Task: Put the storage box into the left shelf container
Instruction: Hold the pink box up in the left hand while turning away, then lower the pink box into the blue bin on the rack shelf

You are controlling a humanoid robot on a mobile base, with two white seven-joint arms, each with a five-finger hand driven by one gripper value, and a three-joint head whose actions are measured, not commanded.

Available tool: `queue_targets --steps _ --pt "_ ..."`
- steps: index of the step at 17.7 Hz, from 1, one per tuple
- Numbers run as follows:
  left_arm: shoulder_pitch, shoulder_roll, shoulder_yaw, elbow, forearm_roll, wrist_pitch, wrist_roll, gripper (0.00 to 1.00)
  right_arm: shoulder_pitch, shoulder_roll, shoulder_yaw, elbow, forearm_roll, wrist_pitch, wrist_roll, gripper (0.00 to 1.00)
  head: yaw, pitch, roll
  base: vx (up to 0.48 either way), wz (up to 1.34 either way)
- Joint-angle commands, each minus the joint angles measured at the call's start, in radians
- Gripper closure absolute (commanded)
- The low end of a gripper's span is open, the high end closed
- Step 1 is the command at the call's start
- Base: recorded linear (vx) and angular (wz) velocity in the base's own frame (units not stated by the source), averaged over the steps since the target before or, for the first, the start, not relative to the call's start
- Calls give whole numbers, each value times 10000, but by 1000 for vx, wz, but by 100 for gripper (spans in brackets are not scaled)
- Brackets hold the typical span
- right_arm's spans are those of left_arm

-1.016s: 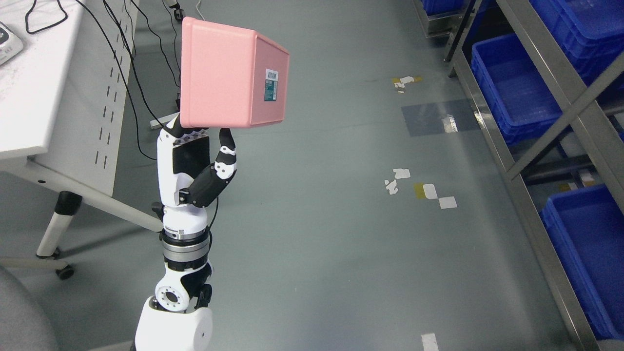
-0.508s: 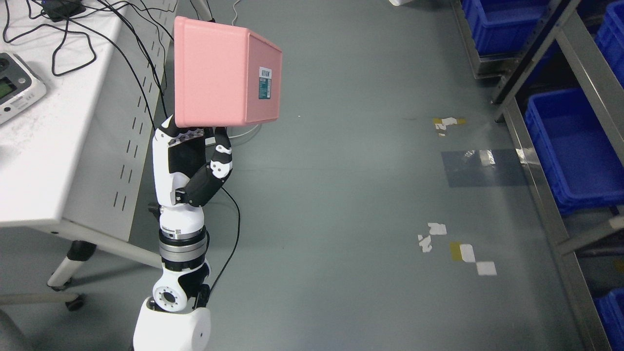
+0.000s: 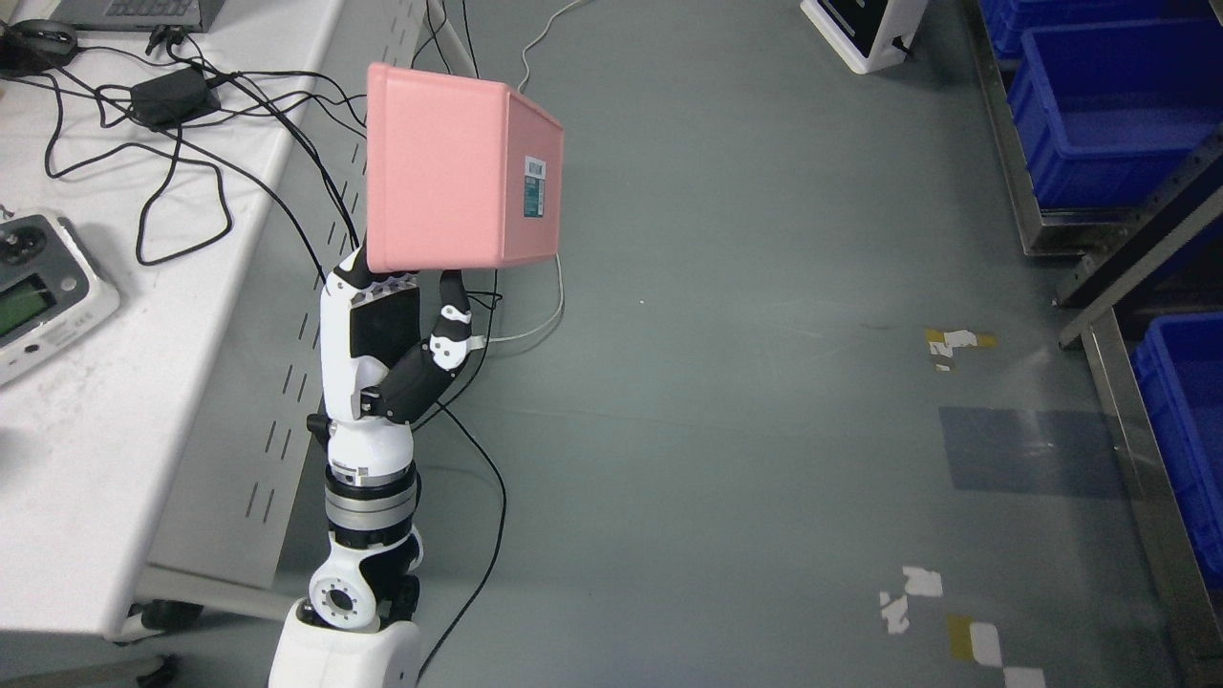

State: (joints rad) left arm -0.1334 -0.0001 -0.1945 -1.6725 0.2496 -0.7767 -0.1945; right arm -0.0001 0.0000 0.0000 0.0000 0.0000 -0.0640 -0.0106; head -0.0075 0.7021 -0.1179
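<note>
Box [image 3: 449, 167] secured: left hand [image 3: 396, 330] clamps the pink storage box by its lower edge, upper left of frame, above the floor. Pickup looks done. Blue shelf bins [image 3: 1108, 105] sit well apart at far right; carry and drop remain.

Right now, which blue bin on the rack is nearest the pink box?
The upper blue bin at top right; it lies closer to the pink box held by the left hand than the lower blue bin.

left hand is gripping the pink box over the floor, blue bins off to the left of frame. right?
Not quite: the head view shows the blue bins on the right. The left hand does grip the pink box over the floor.
</note>
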Motion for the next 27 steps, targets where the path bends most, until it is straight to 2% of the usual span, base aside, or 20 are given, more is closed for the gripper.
queue_targets --steps 1,19,24,27 --pt "383 175 -141 -11 5 -87 -64 96 -60 -175 -30 -174 -15 -4 -32 0 0 0 0 400 126" --pt "950 175 -371 5 5 -87 -202 96 -60 -175 -30 -174 -15 -4 -17 0 0 0 0 345 -37" --pt "1042 175 -601 96 -11 -87 -233 96 -60 -175 -30 -174 -15 -4 -17 0 0 0 0 330 -942" --pt "1609 175 -1045 984 -11 -87 -922 96 -75 -175 -30 -174 -15 -4 -32 0 0 0 0 271 -1370"
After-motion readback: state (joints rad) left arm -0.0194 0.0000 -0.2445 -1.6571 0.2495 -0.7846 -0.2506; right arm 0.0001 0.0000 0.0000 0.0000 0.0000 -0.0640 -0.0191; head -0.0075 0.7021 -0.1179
